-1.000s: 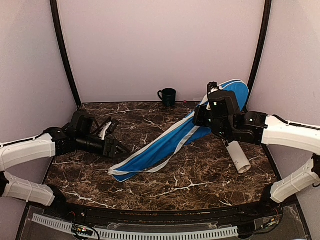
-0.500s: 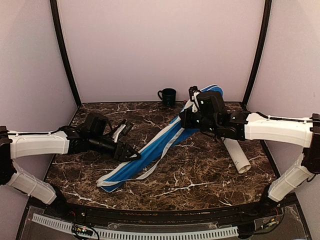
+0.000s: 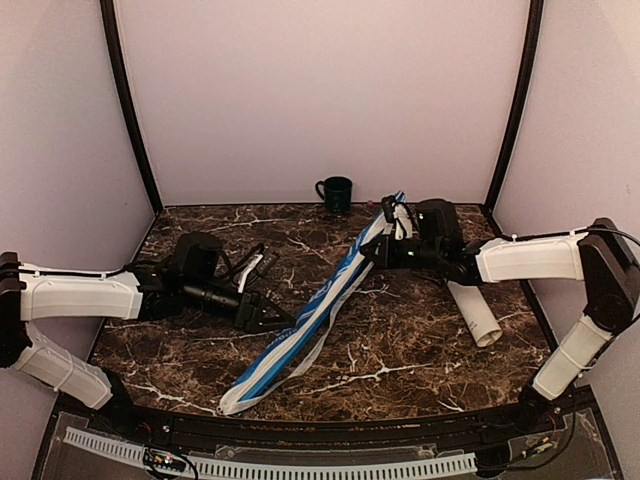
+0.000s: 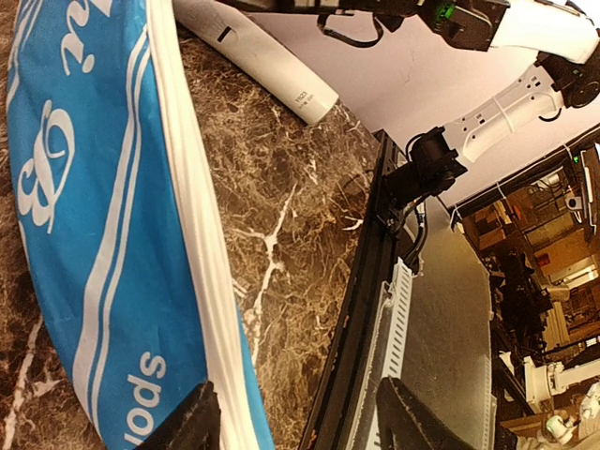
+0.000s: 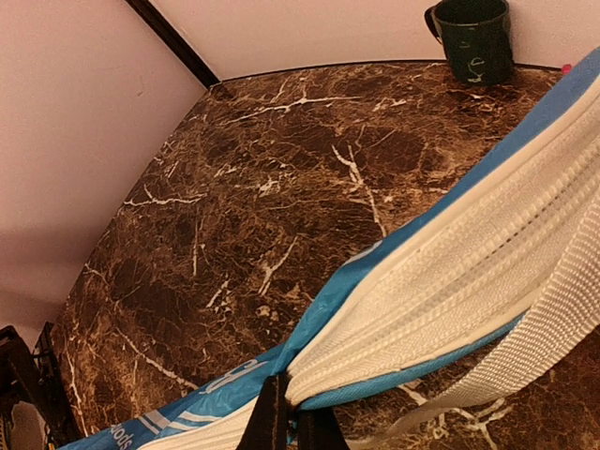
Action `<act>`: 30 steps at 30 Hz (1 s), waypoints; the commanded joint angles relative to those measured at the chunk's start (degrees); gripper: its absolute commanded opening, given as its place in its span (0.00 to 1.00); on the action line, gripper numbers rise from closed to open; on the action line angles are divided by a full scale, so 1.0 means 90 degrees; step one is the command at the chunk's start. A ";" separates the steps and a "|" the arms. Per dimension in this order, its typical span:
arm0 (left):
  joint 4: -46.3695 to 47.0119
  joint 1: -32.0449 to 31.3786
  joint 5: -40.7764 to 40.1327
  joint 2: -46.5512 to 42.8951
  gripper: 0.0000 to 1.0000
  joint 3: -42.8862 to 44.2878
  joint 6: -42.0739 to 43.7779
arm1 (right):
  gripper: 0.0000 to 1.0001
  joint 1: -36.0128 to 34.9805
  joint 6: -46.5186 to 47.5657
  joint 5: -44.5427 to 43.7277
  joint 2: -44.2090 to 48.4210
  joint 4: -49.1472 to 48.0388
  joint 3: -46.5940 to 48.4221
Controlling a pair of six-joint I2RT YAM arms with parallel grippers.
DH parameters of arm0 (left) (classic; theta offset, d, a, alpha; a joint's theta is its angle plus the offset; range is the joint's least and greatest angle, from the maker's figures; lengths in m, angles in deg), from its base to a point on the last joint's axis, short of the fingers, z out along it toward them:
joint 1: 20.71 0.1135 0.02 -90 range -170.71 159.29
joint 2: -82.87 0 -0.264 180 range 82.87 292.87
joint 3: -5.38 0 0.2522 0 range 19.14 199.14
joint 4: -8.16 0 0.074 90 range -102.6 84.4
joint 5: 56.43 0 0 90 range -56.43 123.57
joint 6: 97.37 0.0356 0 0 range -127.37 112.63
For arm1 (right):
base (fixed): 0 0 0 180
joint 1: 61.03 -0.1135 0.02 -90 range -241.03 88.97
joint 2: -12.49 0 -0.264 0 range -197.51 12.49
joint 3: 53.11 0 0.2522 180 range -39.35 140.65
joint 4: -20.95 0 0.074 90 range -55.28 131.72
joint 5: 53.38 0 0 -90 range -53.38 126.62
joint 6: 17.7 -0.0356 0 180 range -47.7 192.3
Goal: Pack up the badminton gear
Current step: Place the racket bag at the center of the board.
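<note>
Blue cover (image 3: 318,303) diag., near-left to far-right

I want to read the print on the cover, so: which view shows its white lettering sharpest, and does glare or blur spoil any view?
Left wrist: lettering on the blue cover is large and crisp, though the picture is tilted; no glare. Right wrist: sharp, but the zipper edge fills it, lettering barely shows. Top external: evenly lit, cover looks narrow, lettering unreadable.

blue cover (image 3: 325,295) pulled leftward and turned on edge, left arm (image 3: 80,295) reached in beside it
</note>
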 commanded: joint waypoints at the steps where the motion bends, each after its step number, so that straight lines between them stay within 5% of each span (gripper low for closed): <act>1: 0.0545 -0.0139 0.0003 0.0001 0.59 -0.0078 -0.0168 | 0.00 0.0208 0.0021 -0.0167 0.0157 -0.0300 -0.0330; 9: 0.0491 -0.0129 -0.1392 -0.0119 0.68 0.0054 -0.0169 | 0.00 0.0225 -0.0647 -0.2189 0.1028 0.0782 -0.1222; 12: 0.0462 -0.0122 -0.2134 -0.0025 0.69 0.0128 -0.0293 | 0.17 0.0226 -0.0609 -0.2219 0.1349 0.0677 -0.1515; 15: 0.0152 -0.0113 -0.3478 -0.0018 0.71 0.0255 -0.0500 | 0.50 0.0228 -0.0449 -0.2045 0.1503 0.0931 -0.1402; 17: 0.0062 -0.0069 -0.4209 -0.0090 0.73 0.0312 -0.0544 | 0.63 0.0228 -0.0381 -0.1851 0.1705 0.1008 -0.1365; 30: 0.0119 0.1628 -0.3646 0.0461 0.77 0.1031 0.0045 | 0.86 0.0746 0.0536 -0.2313 0.2309 0.1436 -0.1080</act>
